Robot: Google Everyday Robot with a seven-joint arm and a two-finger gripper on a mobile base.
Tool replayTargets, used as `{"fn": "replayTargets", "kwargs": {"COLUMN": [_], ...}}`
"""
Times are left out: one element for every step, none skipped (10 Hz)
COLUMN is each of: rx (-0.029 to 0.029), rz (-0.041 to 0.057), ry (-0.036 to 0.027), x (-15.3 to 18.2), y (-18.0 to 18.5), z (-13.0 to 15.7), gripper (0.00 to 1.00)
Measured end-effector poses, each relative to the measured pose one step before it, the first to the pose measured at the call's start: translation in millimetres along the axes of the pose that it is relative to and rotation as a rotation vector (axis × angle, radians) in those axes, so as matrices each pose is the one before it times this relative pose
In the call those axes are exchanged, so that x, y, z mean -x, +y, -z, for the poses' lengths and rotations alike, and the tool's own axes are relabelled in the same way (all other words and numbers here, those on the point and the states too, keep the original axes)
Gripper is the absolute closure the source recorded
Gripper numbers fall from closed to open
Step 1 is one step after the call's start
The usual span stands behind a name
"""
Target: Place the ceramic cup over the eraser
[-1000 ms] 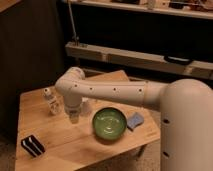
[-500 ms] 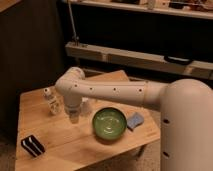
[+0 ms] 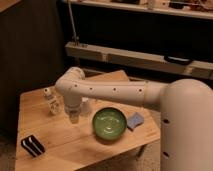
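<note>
The ceramic cup (image 3: 88, 106) is a small white tumbler standing on the wooden table (image 3: 60, 137), partly hidden behind my wrist. My gripper (image 3: 74, 118) points down at the table just left of and in front of the cup, its fingers shut. I cannot make out anything held in them. The eraser (image 3: 33, 145), a black block with two white stripes, lies near the table's front left corner, well apart from the gripper and the cup.
A small clear bottle (image 3: 51, 100) with a white cap stands left of the gripper. A green bowl (image 3: 109, 123) sits to the right, with a blue-grey square pad (image 3: 135, 120) beside it. Dark shelving runs behind the table.
</note>
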Motion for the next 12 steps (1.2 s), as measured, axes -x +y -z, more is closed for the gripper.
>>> {"fn": "replayTargets", "kwargs": {"rx": [0.00005, -0.00004, -0.00002, 0.00005, 0.00429, 0.02343, 0.02972, 0.04624, 0.04636, 0.04284, 0.03432, 0.00855], "rz": [0.00003, -0.00004, 0.00004, 0.00001, 0.00261, 0.00887, 0.0075, 0.00745, 0.00235, -0.00249, -0.01277, -0.02071], "ry": [0.00001, -0.00005, 0.00004, -0.00001, -0.00307, 0.0, 0.00669, 0.007, 0.02092, 0.02828, 0.03908, 0.04492], "x": [-0.03, 0.03, -0.04, 0.02, 0.99, 0.03, 0.07, 3.99, 5.26, 8.32, 13.95, 10.15], "y": [0.0, 0.0, -0.02, 0.01, -0.37, 2.6, 4.2, 10.48, 13.41, 17.32, 23.55, 17.43], "z": [0.04, -0.04, 0.01, 0.02, 0.79, 2.9, 6.34, 11.57, 17.59, 17.51, 16.32, 7.93], "gripper": [0.97, 0.97, 0.97, 0.97, 0.97, 0.97, 0.97, 0.97, 0.97, 0.97, 0.99, 1.0]}}
